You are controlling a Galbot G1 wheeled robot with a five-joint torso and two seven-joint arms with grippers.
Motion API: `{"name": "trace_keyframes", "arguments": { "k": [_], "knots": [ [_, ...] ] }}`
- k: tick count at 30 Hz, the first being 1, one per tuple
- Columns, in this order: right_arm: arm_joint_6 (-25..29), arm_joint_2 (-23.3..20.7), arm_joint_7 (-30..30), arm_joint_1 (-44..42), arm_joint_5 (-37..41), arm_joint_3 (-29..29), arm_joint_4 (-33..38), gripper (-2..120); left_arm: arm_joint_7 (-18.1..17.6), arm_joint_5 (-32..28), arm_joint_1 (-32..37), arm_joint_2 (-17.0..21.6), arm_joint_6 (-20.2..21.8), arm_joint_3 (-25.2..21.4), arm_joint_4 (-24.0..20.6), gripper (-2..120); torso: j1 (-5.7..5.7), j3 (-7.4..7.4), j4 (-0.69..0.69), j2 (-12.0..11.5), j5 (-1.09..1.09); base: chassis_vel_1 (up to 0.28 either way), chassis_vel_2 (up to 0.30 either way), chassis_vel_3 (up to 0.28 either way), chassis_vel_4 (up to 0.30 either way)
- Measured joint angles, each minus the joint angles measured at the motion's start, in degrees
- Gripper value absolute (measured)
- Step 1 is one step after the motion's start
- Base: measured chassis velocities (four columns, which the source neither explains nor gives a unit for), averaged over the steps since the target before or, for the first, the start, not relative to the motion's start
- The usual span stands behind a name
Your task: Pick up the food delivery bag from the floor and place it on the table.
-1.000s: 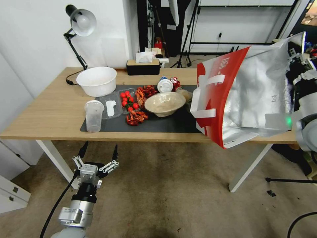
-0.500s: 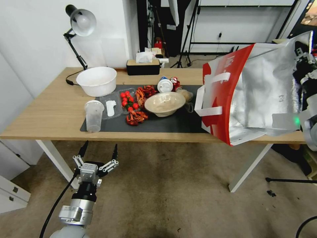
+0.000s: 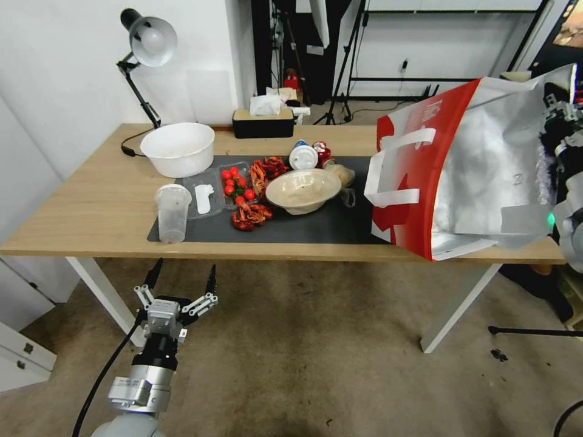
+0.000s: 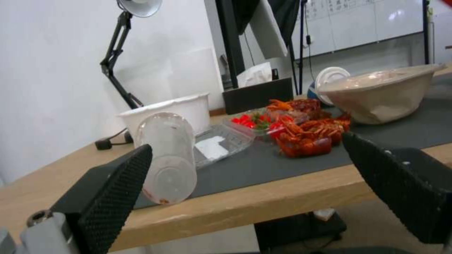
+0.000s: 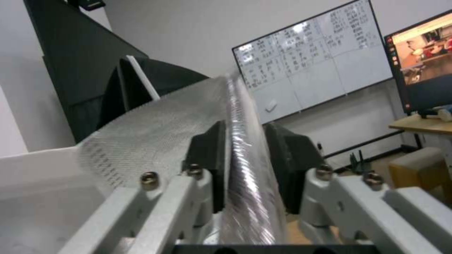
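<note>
The food delivery bag (image 3: 486,176), red and white outside with silver foil and white strap handles, hangs tilted over the right end of the table (image 3: 97,200). Its lower corner is down at the table's front edge, just right of the dark mat. My right gripper (image 3: 562,112) is starting to open on the bag's upper foil rim; in the right wrist view, the gripper (image 5: 245,134) has the foil edge (image 5: 245,197) between both pads. My left gripper (image 3: 181,285) hangs open and empty above the floor (image 3: 316,352) in front of the table, its fingers (image 4: 118,183) spread wide.
On the mat (image 3: 316,227) lie a beige bowl (image 3: 302,189), a clear cup (image 3: 172,212), tomatoes (image 3: 237,182) and crayfish (image 3: 250,215). A white bowl (image 3: 177,147), a desk lamp (image 3: 143,54) and a tissue box (image 3: 263,121) stand behind. A white cabinet (image 3: 18,358) is at left.
The right gripper has carried the bag to the right and farther over the table, and the bag still hangs tilted. The left arm has not moved.
</note>
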Motion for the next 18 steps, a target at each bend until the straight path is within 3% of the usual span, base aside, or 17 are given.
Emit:
{"name": "trace_keyframes", "arguments": {
  "k": [10,11,18],
  "knots": [
    [-0.2,-0.5,-0.4,1.5,-0.2,-1.6,-0.9,57,0.0,-0.2,-0.1,0.0,-0.1,0.0,0.5,100,0.00,0.00,0.00,0.0,0.00,0.000,0.000,0.000,0.000],
    [-0.2,-0.6,-0.7,1.2,-0.2,-1.6,-0.8,65,0.0,-0.3,-0.1,0.0,-0.4,-0.1,0.6,100,0.00,0.00,0.00,0.0,0.00,0.000,0.000,0.000,0.000],
    [-0.2,-0.5,-2.2,-0.8,-0.8,0.4,0.3,87,-0.2,-1.1,-0.4,0.1,-0.8,0.1,0.9,100,0.00,0.00,0.00,0.0,0.00,0.000,0.000,0.000,0.000]
  ]
}}
